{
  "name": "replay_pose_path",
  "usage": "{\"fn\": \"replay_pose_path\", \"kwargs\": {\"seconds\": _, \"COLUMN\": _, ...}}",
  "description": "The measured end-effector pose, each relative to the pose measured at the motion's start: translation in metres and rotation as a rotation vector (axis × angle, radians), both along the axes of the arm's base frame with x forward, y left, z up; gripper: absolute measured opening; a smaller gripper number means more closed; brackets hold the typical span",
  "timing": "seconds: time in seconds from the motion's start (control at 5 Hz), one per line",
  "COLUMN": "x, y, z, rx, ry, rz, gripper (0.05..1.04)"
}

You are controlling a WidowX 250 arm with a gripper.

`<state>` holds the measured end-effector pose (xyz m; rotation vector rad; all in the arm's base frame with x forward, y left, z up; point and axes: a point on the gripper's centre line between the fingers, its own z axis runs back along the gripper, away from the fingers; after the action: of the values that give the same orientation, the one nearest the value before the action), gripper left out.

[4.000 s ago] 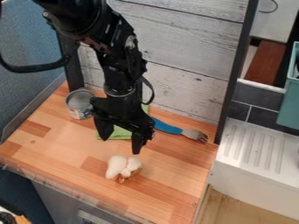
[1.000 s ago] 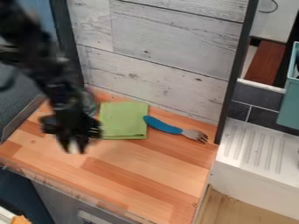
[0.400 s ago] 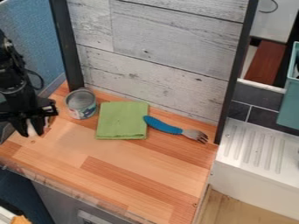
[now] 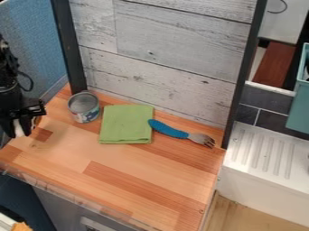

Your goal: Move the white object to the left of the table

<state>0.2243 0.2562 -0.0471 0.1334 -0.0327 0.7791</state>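
- Over the left end of the wooden table (image 4: pixel 138 176), my gripper (image 4: pixel 19 132) hangs near the rim, its jaws closed on the white object (image 4: pixel 19 127), a brownish bit of which peeps out on the side toward the table's middle.
- Right of my jaws, near them, stands the can (image 4: pixel 84 107); beyond it lies the green cloth (image 4: pixel 126 125), then, farthest along, the fork (image 4: pixel 170 131) with its blue handle touching the cloth's edge. None of these seems to be in my way if I go straight down.
- Just behind my jaws rises the blue panel (image 4: pixel 37 34). Going any farther left, I could knock against it or carry my load past the rim.
- Whether the white object touches the wood beneath me, I cannot tell. Were I to let go too high, it could drop, bounce and roll, since it looks rounded and lumpy.
- Being so near the rim, it might tip over the side if I opened while part of it overhung. Lowering a little inward, toward the can but short of it, seems the safer finish; the task looks nearly done, with the release to come.
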Motion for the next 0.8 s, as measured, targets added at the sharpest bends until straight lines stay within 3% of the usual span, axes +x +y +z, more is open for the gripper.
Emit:
{"fn": "replay_pose_path", "kwargs": {"seconds": 0.2, "x": -0.0030, "y": 0.0040, "z": -0.0178, "rx": -0.011, "ry": 0.026, "rz": 0.011, "gripper": 0.326}}
{"fn": "replay_pose_path", "kwargs": {"seconds": 0.4, "x": -0.0023, "y": 0.0025, "z": -0.0238, "rx": -0.018, "ry": 0.024, "rz": 0.006, "gripper": 0.398}}
{"fn": "replay_pose_path", "kwargs": {"seconds": 0.8, "x": -0.0012, "y": -0.0023, "z": -0.0247, "rx": -0.020, "ry": 0.030, "rz": 0.004, "gripper": 0.984}}
